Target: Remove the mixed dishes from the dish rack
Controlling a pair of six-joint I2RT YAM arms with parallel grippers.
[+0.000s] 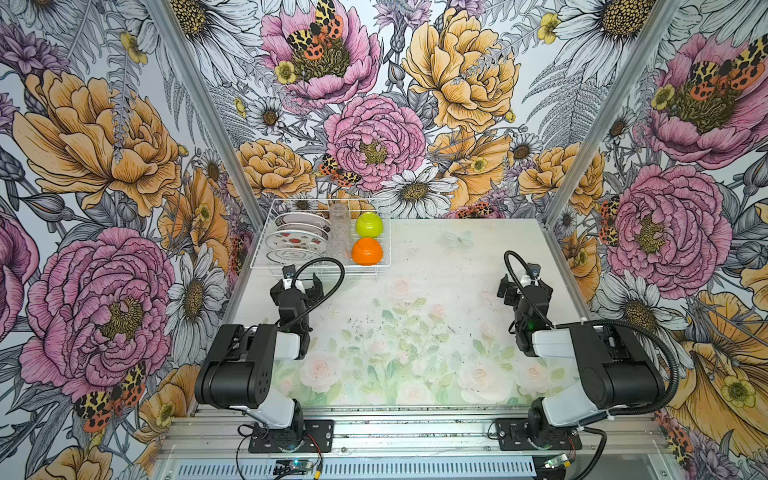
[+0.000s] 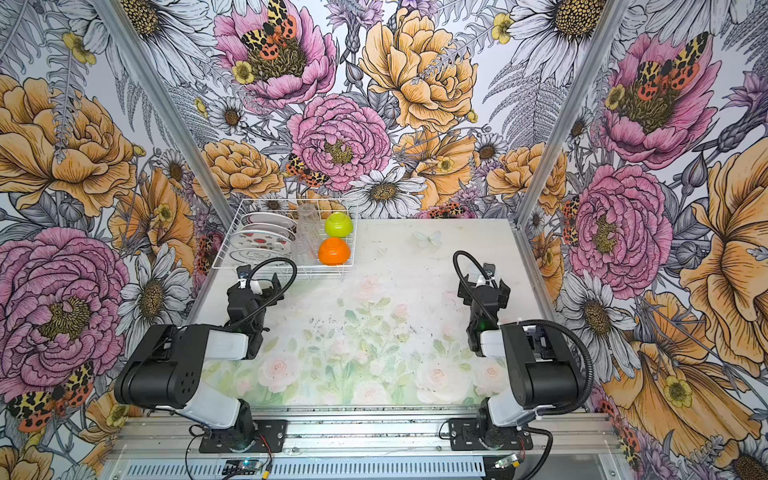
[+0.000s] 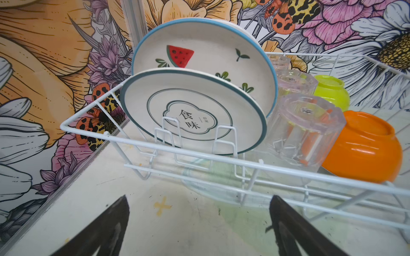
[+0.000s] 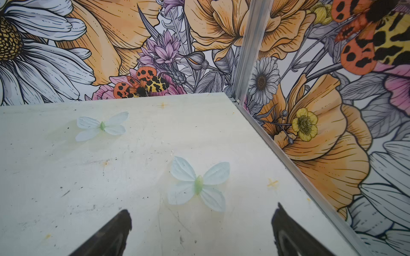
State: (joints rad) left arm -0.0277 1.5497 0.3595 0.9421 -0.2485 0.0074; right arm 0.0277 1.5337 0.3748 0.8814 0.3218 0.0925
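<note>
The table (image 1: pixel 436 270) (pale, rose-printed) bears the dish rack (image 1: pixel 259 245), far left.

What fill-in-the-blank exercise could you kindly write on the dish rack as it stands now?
In the dish rack, the bowl nearer the arms than the lime-green bowl is ____.
The plate just behind the front plate bears a ____ print.
The clear tumblers stand between these plates and the ____.
The left gripper faces the rack, jaws ____.
Missing: orange; watermelon; bowls; open.

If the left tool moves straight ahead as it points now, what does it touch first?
Probably the left tool meets the near wall of the white wire dish rack; the round white teal-rimmed plate stands behind it.
</note>
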